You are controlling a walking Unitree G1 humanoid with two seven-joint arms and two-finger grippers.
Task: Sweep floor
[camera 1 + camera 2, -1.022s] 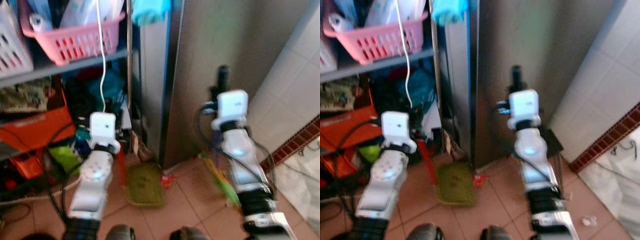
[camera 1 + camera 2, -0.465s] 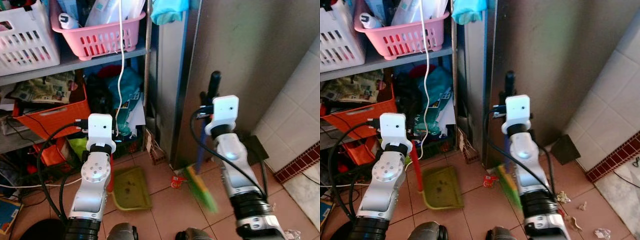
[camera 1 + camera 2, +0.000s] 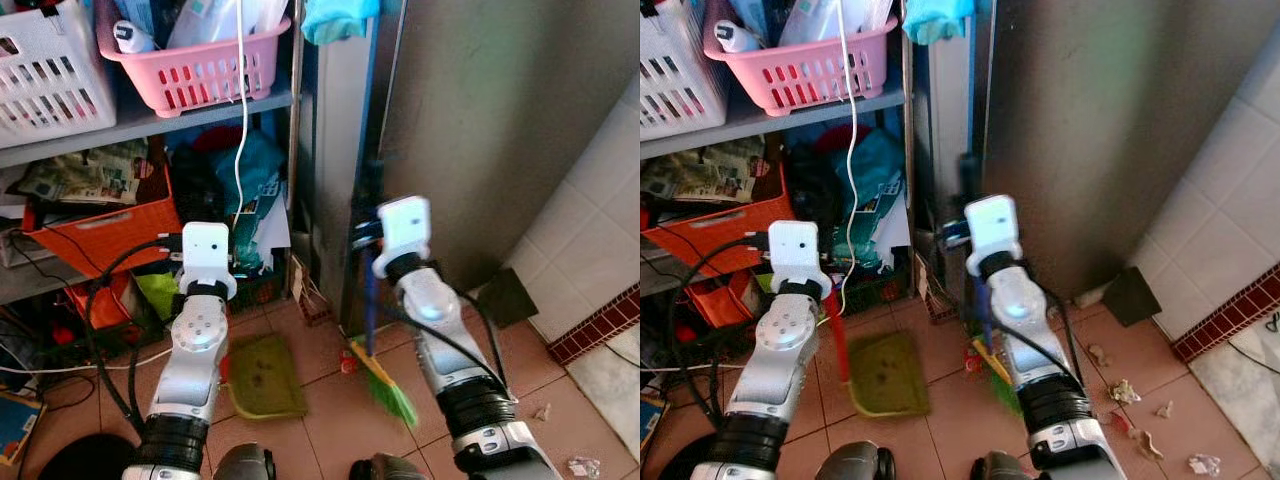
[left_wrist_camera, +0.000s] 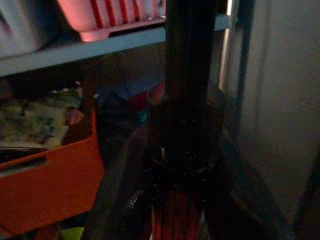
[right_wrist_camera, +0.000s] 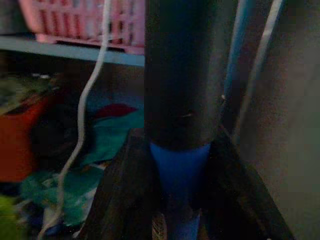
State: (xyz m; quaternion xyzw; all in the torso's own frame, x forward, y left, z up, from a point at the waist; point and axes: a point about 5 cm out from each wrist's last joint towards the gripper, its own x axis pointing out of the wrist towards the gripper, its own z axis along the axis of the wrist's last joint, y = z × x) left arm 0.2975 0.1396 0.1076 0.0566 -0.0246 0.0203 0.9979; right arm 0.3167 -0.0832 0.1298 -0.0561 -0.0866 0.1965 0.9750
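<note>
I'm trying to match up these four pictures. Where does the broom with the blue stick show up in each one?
Left eye view: broom lower middle, bristles on the floor tiles.
Right eye view: broom lower middle, beside the right arm.
Left wrist view: not the broom; a red dustpan handle.
Right wrist view: its blue stick, close up.
Shared landmark: the pink basket on the shelf.

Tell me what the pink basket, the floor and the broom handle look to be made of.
Pink basket: likely moulded plastic, going by its slotted walls and even matte colour.
Floor: ceramic or terracotta tile, with square reddish slabs and pale grout lines.
Broom handle: blue, smooth, probably plastic or coated metal, with a black grip sleeve; it cannot be told which.
</note>
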